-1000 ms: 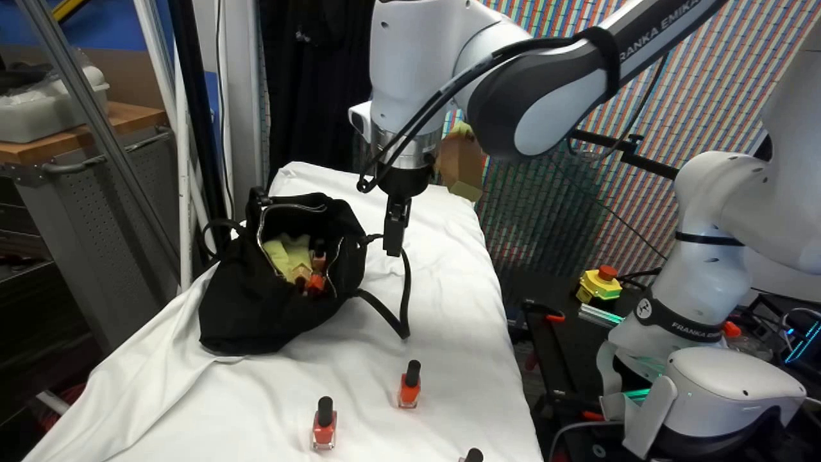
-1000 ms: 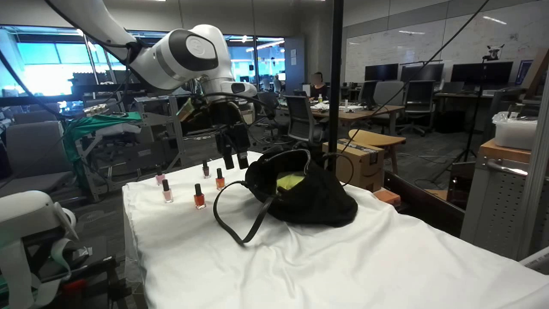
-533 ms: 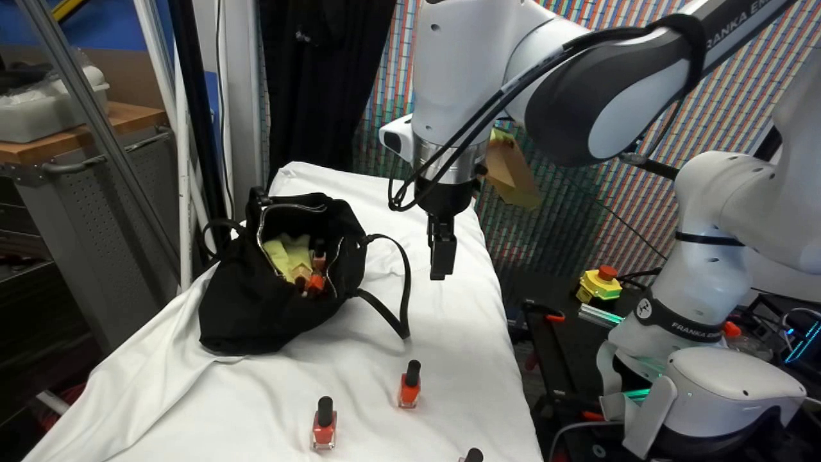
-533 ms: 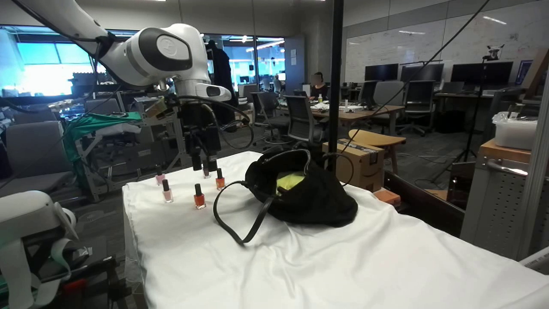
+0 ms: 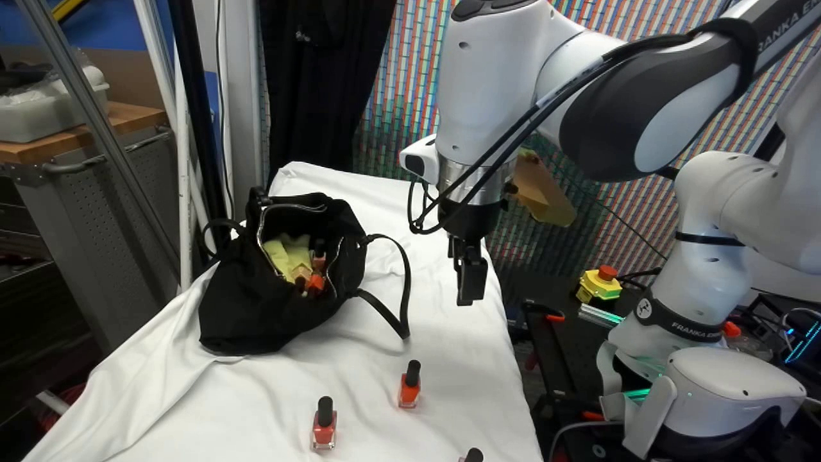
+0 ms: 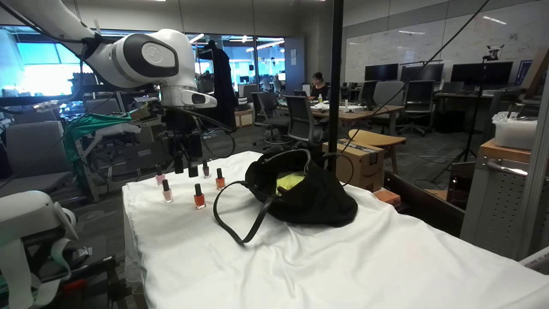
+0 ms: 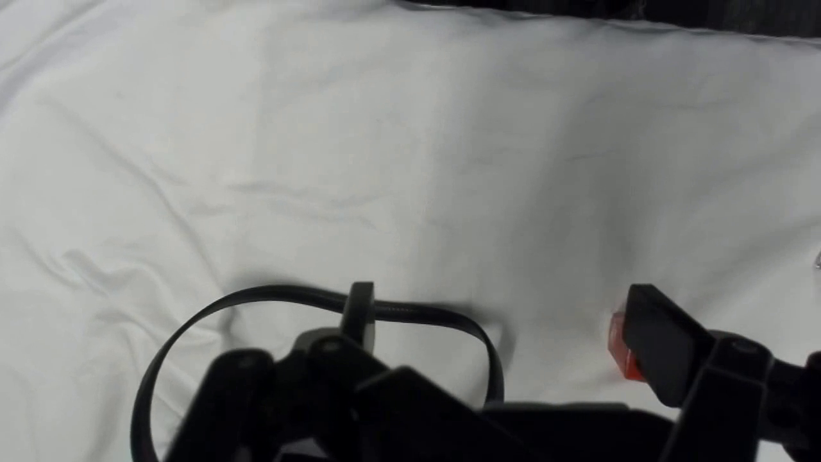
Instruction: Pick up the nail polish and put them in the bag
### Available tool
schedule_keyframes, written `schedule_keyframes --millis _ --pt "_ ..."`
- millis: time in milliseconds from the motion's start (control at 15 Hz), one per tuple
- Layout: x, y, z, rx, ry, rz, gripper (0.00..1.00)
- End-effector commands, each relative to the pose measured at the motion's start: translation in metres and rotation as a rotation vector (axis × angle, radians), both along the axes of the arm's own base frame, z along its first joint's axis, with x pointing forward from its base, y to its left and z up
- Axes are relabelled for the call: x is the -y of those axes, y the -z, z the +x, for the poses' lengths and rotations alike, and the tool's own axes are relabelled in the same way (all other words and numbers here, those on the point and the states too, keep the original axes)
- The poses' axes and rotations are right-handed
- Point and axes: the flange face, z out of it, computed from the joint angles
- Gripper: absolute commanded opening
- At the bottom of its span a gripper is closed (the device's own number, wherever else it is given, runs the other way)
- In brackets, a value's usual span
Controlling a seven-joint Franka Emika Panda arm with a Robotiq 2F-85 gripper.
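Observation:
Several small nail polish bottles with black caps stand upright on the white cloth: a red one [image 6: 200, 201], an orange one [image 6: 220, 182], a pale pink one [image 6: 167, 195], a pink one [image 6: 160, 177] and a dark one [image 6: 206, 172]. The black bag [image 5: 256, 321] lies with its mouth open; nail polish [image 5: 315, 283] and yellow material [image 5: 279, 255] show inside. My gripper [image 5: 471, 292] hangs above the cloth, away from the bag, in both exterior views. Its jaws are wide apart and hold nothing in the wrist view. One finger there partly hides a red bottle [image 7: 619, 346].
The bag's thin handle [image 5: 406, 289] loops over the cloth towards the bottles, and passes under one finger in the wrist view. A dark pole [image 6: 335, 94] and a cardboard box [image 6: 360, 165] stand beyond the bag. The white robot base [image 5: 725, 391] sits beside the table.
My gripper has moved away from the bag, along the table towards the bottles, at about the same height. It has stayed open. The bag and bottles stand where they were.

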Motion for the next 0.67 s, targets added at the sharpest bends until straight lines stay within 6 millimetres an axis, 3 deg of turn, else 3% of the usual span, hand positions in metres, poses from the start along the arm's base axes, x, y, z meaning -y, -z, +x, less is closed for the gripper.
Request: schedule_keyframes --millis 0,600 --pt "-0.016 -0.006 -0.01 -0.008 0.018 0.046 1.0" --pt "-0.045 0.002 -0.01 -0.023 0.043 0.113 1.0"
